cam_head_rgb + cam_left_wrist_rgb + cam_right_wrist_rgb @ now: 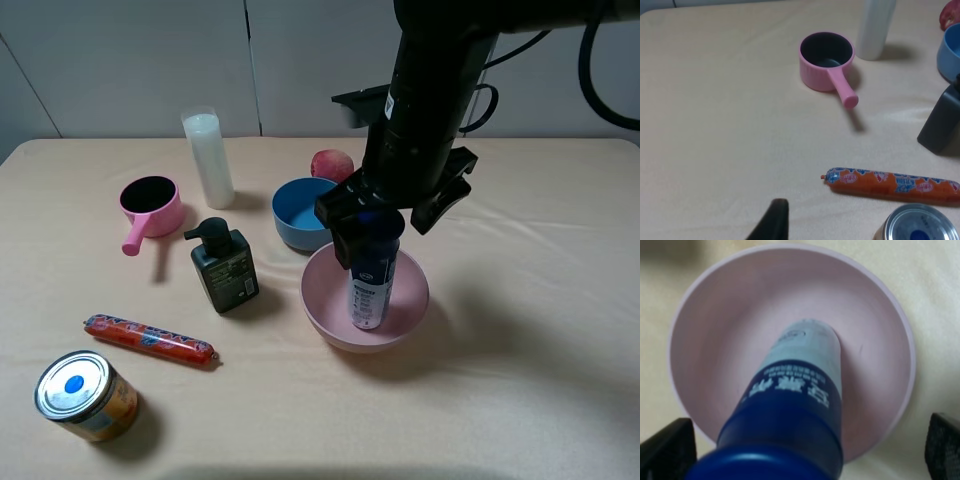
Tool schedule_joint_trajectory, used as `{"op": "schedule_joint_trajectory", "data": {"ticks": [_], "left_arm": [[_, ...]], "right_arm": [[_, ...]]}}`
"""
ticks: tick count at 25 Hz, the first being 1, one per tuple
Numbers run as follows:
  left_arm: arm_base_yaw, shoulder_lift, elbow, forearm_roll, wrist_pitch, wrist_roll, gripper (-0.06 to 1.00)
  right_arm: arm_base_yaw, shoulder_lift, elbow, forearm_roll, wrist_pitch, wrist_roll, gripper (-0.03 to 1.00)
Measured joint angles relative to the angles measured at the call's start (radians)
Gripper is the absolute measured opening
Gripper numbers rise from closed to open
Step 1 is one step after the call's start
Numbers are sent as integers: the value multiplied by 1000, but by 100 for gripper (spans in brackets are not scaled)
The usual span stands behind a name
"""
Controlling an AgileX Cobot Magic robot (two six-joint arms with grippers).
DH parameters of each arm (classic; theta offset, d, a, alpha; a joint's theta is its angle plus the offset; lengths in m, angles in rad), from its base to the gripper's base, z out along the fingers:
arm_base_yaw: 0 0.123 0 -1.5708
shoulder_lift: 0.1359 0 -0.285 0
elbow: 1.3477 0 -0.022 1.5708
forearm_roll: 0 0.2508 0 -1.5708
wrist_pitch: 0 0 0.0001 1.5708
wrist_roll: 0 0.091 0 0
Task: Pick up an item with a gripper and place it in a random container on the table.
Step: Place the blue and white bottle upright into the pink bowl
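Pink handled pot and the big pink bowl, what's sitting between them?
The dark green pump bottle stands between them, as the exterior high view shows.

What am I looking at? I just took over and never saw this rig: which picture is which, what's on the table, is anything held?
This is a robot with two arms. The wide picture comes from a high camera; the others come from each wrist. On the table lie a can, a sausage, a pump bottle, a pink pot, a white cylinder, a blue bowl and a red fruit. The blue-capped bottle stands in the pink bowl. The right fingers sit spread either side of it, apart from it, so nothing is held. Only one left finger shows.
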Motion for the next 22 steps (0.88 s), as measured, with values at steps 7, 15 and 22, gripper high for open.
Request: {"op": "schedule_joint_trajectory", "data": {"ticks": [7, 15, 22], "left_arm": [[0, 0, 0, 0, 0, 0, 100], [0, 0, 0, 0, 0, 0, 100], [0, 0, 0, 0, 0, 0, 100]], "right_arm": [[0, 0, -65, 14, 105, 0, 69], [0, -58, -70, 46, 110, 0, 69], [0, -163, -70, 25, 110, 0, 69]]}}
